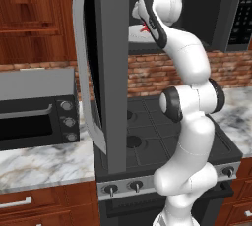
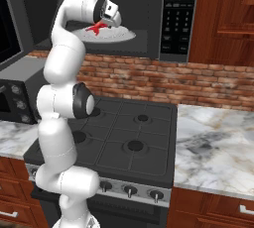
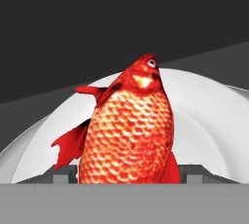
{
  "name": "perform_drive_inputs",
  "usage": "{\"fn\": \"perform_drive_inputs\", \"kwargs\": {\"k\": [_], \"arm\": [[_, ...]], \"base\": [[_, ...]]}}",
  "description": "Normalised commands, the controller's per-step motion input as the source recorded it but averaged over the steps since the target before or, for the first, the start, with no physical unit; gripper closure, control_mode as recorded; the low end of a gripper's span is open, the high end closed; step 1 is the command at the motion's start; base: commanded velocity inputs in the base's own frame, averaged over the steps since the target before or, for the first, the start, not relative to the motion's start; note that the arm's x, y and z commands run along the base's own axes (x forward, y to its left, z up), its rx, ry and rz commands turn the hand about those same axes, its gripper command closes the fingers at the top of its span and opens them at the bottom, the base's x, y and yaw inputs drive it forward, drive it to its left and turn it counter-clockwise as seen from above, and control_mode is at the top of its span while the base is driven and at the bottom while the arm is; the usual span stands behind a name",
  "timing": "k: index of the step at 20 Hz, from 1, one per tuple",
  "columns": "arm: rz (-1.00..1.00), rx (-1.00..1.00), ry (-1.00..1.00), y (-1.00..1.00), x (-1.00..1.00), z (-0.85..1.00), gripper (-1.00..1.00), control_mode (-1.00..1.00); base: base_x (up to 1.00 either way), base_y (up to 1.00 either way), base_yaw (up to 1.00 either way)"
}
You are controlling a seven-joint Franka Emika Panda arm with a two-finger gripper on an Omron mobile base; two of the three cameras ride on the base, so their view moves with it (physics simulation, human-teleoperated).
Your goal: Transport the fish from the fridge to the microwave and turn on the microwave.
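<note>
The round white plate point(image 2: 124, 35) inside the dark grey microwave point(image 2: 163, 19) is just under the glossy red-orange fish point(image 3: 127, 130). The grey-white marble tabletop point(image 1: 34, 163) carries a black countertop oven point(image 1: 37, 109).

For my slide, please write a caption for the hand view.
Red fish between the gripper fingers, over the microwave's white plate.

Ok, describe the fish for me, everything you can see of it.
The fish is bright red-orange and glossy, with clear scales, a pale patch on the head, a small white eye and ragged red fins on one side. It sits between the fingers of the pincer, inside the microwave with its door swung open, just over the white round plate. Whether it already rests on the plate I cannot tell; its tail end is hidden.
</note>
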Motion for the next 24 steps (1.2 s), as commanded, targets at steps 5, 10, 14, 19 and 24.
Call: {"fn": "perform_drive_inputs", "kwargs": {"k": [5,10,14,19,24], "arm": [[0.0,0.0,0.0,0.02,0.0,-0.11,-1.0,-1.0],[0.0,0.0,-0.07,0.0,-0.05,-0.05,-1.0,-1.0],[-0.01,0.0,-0.12,0.0,-0.1,-0.01,-1.0,-1.0],[-0.03,-0.01,-0.16,0.01,-0.04,-0.12,-1.0,-1.0],[-0.04,0.0,-0.07,0.0,0.0,-0.1,-1.0,-1.0]], "base": [[0.0,0.0,0.0],[0.0,0.0,0.0],[0.0,0.0,0.0],[0.0,0.0,0.0],[0.0,0.0,0.0]]}}
